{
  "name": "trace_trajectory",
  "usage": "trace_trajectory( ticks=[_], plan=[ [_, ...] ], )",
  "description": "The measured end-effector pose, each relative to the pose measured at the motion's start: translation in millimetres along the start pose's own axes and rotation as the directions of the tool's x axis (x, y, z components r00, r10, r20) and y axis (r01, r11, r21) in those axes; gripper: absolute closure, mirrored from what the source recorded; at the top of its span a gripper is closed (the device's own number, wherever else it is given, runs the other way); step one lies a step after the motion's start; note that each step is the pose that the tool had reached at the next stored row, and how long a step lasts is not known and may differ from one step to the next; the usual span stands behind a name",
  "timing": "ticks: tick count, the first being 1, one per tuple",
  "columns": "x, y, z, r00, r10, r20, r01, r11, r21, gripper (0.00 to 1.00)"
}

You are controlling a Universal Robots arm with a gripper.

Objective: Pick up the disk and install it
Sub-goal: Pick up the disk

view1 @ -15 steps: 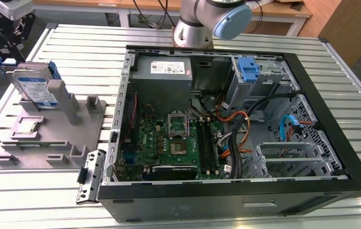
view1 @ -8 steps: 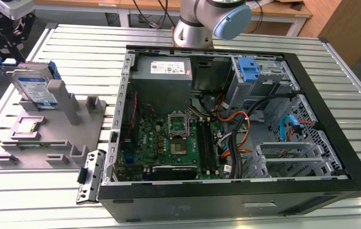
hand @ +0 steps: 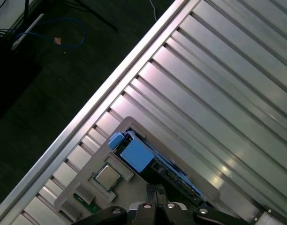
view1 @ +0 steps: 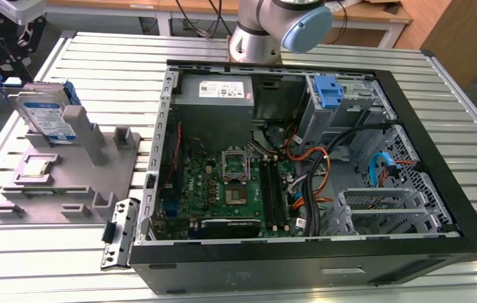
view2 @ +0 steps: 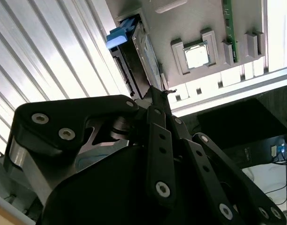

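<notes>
My jaws, pressed together and empty, hang above the flat silver-metal disk with its blue plastic bracket (view1: pixel 45 117). It stands on edge in the grey holder (view1: pixel 70 183) on the tabletop (view1: pixel 45 265), probably to offer a grip.

Silver-metal disk (view1: pixel 43 117) with blue plastic bracket (hand: pixel 134 152), ribbed shiny metal table (view1: pixel 95 47), matt grey holder (view1: pixel 79 177), perhaps plastic

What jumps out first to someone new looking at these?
The open computer case dominates the exterior view, its green motherboard exposed. At that view's left, the disk stands on edge in a grey fixture, with the gripper close to it in the first wrist view.
</notes>
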State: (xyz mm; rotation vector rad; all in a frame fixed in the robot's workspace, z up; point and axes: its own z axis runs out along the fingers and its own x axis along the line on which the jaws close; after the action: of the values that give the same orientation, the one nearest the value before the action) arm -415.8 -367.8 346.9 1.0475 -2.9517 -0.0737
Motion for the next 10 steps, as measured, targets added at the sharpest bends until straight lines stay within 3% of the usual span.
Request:
trace_trajectory(
  ticks=[10],
  plan=[
    [0.1, 0.1, 0.0, 0.9995, -0.032, -0.0016, 0.032, 0.9995, -0.0002, 0.9]
  ],
)
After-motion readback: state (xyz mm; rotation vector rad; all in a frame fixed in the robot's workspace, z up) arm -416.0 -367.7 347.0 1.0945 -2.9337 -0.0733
